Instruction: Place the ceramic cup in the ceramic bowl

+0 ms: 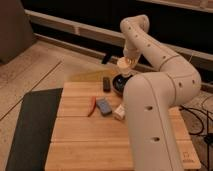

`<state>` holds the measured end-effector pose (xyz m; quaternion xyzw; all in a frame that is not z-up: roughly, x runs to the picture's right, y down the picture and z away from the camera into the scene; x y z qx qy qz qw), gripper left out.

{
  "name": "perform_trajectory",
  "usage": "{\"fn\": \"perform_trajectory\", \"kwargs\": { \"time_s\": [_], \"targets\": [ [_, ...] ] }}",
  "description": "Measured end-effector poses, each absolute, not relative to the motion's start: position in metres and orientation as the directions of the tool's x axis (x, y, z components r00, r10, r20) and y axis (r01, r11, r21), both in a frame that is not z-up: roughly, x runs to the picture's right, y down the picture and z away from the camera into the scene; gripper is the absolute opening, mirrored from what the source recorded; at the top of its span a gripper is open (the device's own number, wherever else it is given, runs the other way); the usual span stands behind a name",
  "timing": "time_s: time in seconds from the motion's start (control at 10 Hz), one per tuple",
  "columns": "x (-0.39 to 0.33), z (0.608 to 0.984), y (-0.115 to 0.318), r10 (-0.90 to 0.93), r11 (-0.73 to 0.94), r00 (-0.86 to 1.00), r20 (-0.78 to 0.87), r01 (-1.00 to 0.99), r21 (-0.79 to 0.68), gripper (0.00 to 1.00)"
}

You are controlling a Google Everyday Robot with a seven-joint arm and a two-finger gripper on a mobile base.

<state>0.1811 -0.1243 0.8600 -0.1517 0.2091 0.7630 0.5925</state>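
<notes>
Tool (126,59) clenched on the ceramic cup (123,63), cup held just above the ceramic bowl (119,85), bowl set at 12 o'clock on the bench (85,140), black block (106,83) seen at the bowl's 9 o'clock, white bottle (119,112) laid at its 6 o'clock

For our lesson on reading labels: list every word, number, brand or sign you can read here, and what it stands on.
No text here can be read.
White pack on the wooden table: any label too blurred to read.
Small square mark near the table's front edge: too small to read.
Gripper, shut on the ceramic cup above the ceramic bowl: no markings show.
</notes>
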Motion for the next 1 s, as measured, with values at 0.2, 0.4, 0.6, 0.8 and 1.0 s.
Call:
{"fn": "perform_trajectory", "kwargs": {
  "time_s": [0.2, 0.4, 0.6, 0.8, 1.0],
  "targets": [
    [0.185, 0.875, -0.117, 0.858, -0.223, -0.242, -0.453, -0.970, 0.097, 0.00],
    [0.183, 0.898, -0.101, 0.868, -0.221, -0.221, -0.445, -0.974, 0.053, 0.00],
    [0.179, 0.919, -0.081, 0.863, -0.208, -0.200, -0.463, -0.978, 0.035, 0.00],
    [0.176, 0.936, -0.063, 0.853, -0.190, -0.179, -0.491, -0.981, 0.027, 0.00],
    [0.175, 0.951, -0.053, 0.841, -0.175, -0.162, -0.517, -0.984, 0.023, 0.00]
  ]
}}
